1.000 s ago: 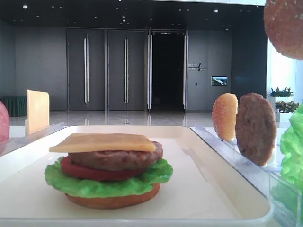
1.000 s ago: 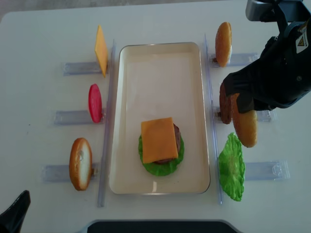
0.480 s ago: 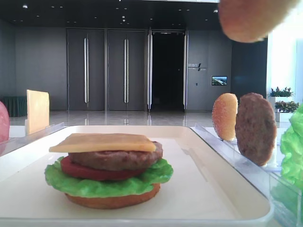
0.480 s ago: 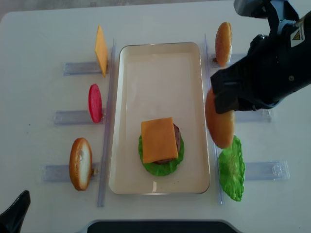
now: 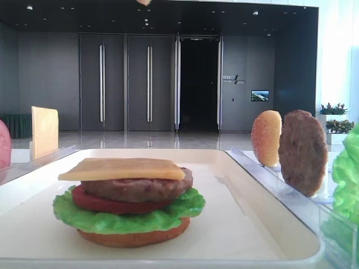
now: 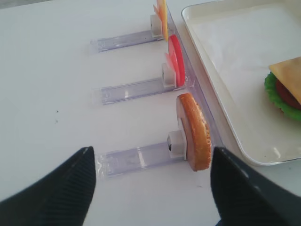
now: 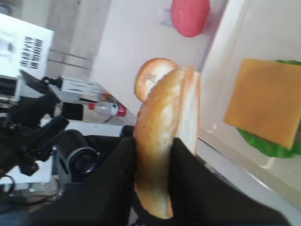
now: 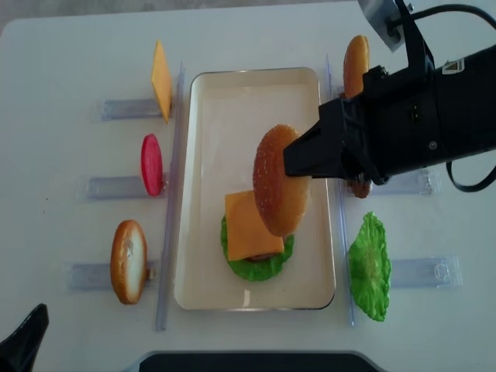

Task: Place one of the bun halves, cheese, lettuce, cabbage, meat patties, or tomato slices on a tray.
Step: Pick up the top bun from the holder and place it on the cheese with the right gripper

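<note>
One tray (image 8: 203, 194) holds one stacked burger topped with cheese (image 8: 252, 223). One lettuce (image 8: 370, 267) leaf stands on the right. Two cheese slices, two patties and two tomatoes show in all. Right gripper (image 8: 298, 160) pinches a bun top (image 8: 279, 191) above the tray. Two more buns stand in racks (image 8: 116, 186). The left wrist view shows the left gripper (image 6: 150, 188) fingers, spread wide.

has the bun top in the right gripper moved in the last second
Yes. In the overhead view the bun top, held in the right gripper, has moved left from beside the tray to above it, now over the cheese.
</note>
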`<state>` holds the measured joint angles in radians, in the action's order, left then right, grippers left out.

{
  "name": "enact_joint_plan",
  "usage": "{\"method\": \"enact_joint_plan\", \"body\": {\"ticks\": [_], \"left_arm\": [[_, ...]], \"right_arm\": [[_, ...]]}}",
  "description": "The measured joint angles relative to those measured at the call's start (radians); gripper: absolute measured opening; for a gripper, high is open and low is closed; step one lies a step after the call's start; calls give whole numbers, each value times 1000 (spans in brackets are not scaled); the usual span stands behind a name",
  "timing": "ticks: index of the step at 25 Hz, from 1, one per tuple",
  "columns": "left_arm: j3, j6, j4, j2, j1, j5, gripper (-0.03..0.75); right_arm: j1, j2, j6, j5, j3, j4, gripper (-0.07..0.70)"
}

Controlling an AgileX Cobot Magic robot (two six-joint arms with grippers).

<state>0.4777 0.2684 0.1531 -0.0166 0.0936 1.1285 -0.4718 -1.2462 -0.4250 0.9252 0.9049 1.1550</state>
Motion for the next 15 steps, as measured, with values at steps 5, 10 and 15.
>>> {"method": "enact_joint_plan", "body": {"ticks": [5,10,15], "left_arm": [[0,0,0,0,0,0,580],[0,0,0,0,0,0,580],[0,0,0,0,0,0,580]], "right_arm": [[80,0,-246,53,-120,283,149],[112,0,-350,64,-198,370,149],[112,0,-361,28,-200,368,149]]}}
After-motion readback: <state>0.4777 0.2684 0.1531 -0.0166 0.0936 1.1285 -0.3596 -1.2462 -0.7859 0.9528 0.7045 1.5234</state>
